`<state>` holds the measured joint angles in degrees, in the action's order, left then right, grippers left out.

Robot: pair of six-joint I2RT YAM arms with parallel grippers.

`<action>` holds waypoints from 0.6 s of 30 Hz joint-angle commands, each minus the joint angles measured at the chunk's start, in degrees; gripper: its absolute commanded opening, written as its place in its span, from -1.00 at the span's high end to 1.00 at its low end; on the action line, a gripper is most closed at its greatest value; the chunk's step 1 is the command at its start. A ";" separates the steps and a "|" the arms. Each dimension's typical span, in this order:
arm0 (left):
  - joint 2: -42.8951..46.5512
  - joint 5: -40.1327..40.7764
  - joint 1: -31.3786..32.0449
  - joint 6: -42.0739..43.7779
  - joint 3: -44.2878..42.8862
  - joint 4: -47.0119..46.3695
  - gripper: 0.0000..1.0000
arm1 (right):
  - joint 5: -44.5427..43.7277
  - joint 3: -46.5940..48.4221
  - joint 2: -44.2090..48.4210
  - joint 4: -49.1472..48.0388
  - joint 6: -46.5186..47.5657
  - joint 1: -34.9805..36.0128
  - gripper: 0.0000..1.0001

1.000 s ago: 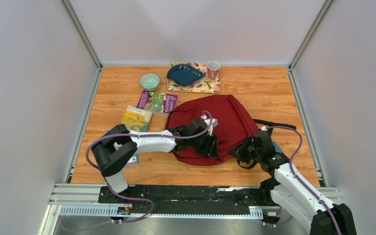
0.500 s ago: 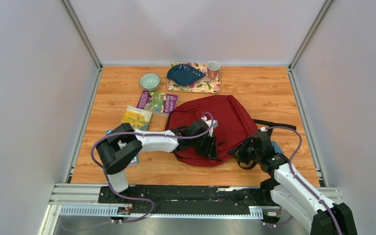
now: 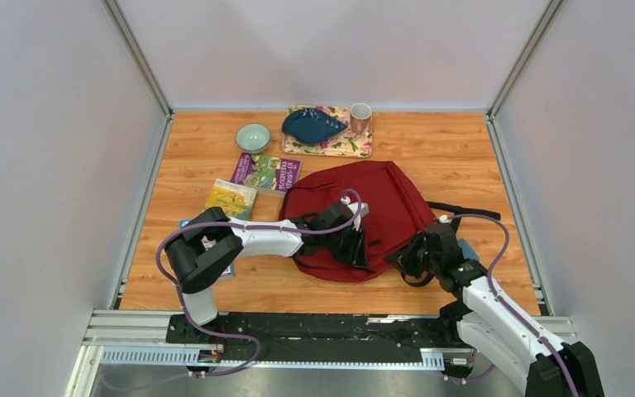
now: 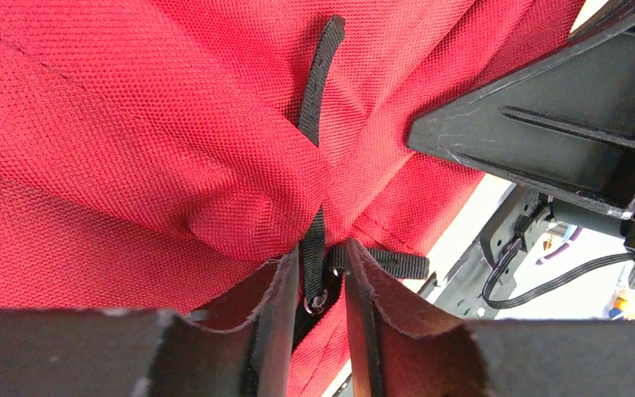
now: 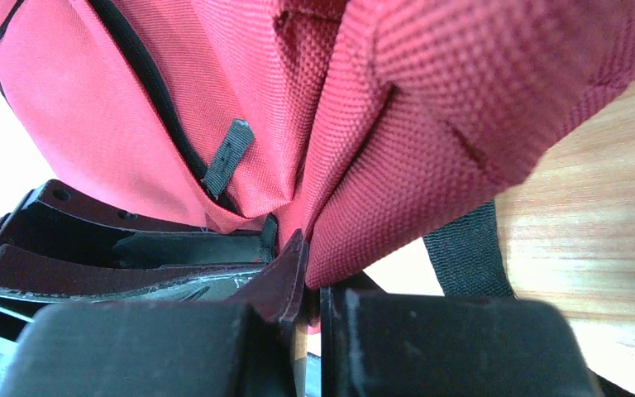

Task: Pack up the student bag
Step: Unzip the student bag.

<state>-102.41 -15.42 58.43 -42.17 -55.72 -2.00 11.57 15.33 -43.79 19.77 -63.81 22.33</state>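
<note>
Dark red fabric backpack (image 3: 380,198) with black straps lies flat on the wood-grain worktop (image 3: 463,149), about mid-worktop.

Left end effector (image 4: 324,269) is over the backpack's near edge. Its fingers are nearly together around a black webbing zipper pull (image 4: 318,91). It looks pinched, but the wrist view shows a sliver of gap, so it isn't gripped yet.

Right end effector (image 5: 306,277) is at the backpack's near-right corner, clenched on a fold of the red fabric. One black strap runs just beside it.

Behind the backpack: floral rectangular tray (image 3: 349,149) carrying a dark blue leaf-shaped dish (image 3: 312,126) and a pink mug (image 3: 360,117).

Behind-left of the backpack: pale green bowl (image 3: 253,136).

Just beside the backpack's left edge: purple-covered book (image 3: 266,173), with a yellow-covered book (image 3: 231,200) next to it, further from the backpack.
</note>
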 commanded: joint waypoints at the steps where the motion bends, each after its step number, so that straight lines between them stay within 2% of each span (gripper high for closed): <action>1: -0.51 -0.93 0.36 -0.37 -1.93 -2.22 0.38 | 1.26 -0.13 0.11 -2.98 0.35 0.79 1.00; 3: -0.42 -0.84 0.36 -0.28 -1.93 -2.04 0.49 | 1.17 -0.21 0.11 -2.89 0.27 0.79 1.00; 4: -0.42 -0.75 0.36 -0.10 -1.93 -1.87 0.66 | 1.26 -0.22 0.11 -2.98 0.27 0.70 1.00; 9: -0.16 -1.10 0.28 0.51 -1.84 -1.25 1.00 | 0.65 -0.13 -0.42 -2.98 0.27 0.79 1.00; 18: 4.58 -0.40 0.36 3.06 2.28 -1.52 1.00 | -3.57 2.33 -4.37 -3.51 1.41 -0.09 1.00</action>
<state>-102.24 -15.75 58.43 -41.60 -55.37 -2.15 10.87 15.07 -46.57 18.96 -63.72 22.48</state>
